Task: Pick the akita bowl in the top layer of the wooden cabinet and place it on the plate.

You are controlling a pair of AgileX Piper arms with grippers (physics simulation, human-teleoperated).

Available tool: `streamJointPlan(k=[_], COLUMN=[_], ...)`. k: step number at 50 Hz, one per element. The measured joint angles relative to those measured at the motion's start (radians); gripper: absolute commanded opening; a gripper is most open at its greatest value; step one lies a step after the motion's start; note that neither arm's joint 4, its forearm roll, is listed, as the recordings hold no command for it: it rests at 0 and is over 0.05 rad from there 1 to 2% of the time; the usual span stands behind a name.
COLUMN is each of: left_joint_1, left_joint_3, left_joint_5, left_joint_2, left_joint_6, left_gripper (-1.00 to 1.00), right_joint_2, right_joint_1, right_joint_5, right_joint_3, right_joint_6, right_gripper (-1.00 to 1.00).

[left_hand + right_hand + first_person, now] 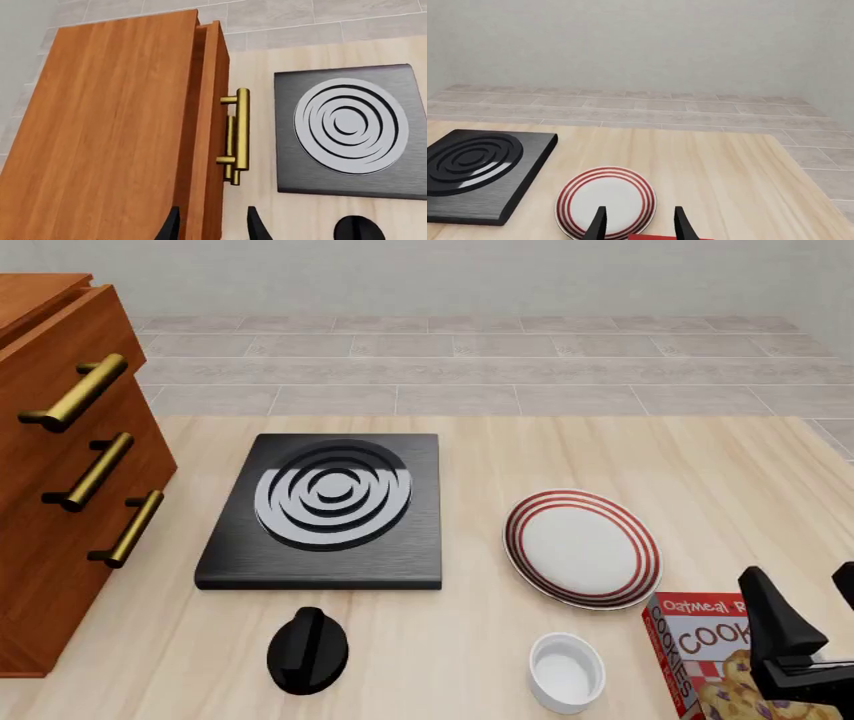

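The wooden cabinet [60,500] stands at the table's left end, three brass handles on its front. In the left wrist view I look down on its top [113,130], with the top layer [212,100] pulled out only a crack and its brass handle [241,129] showing. My left gripper [212,227] is open, its fingers either side of that drawer front, above it. The akita bowl is hidden. The plate [581,548] [606,200], white with red rings, lies right of centre. My right gripper [805,590] [639,224] is open and empty, near the table's front right, short of the plate.
A black square stove [327,505] [350,130] with white rings lies between cabinet and plate. In front of it sits a black knob [307,648]. A plain white ramekin [566,670] and a red cookie box [707,660] stand near the front edge by the right gripper.
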Motion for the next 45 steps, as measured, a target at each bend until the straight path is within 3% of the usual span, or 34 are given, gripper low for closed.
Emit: streamJointPlan(k=[45], left_joint_1=[0.042], left_joint_3=[0.141], left_joint_5=[-0.099], left_joint_2=[0.005], left_joint_6=[0.009], left_gripper=[1.00], right_joint_2=[-0.015], right_joint_1=[-0.004], right_joint_5=[0.015], right_joint_3=[-0.001], right_joint_6=[0.001], right_gripper=[1.00])
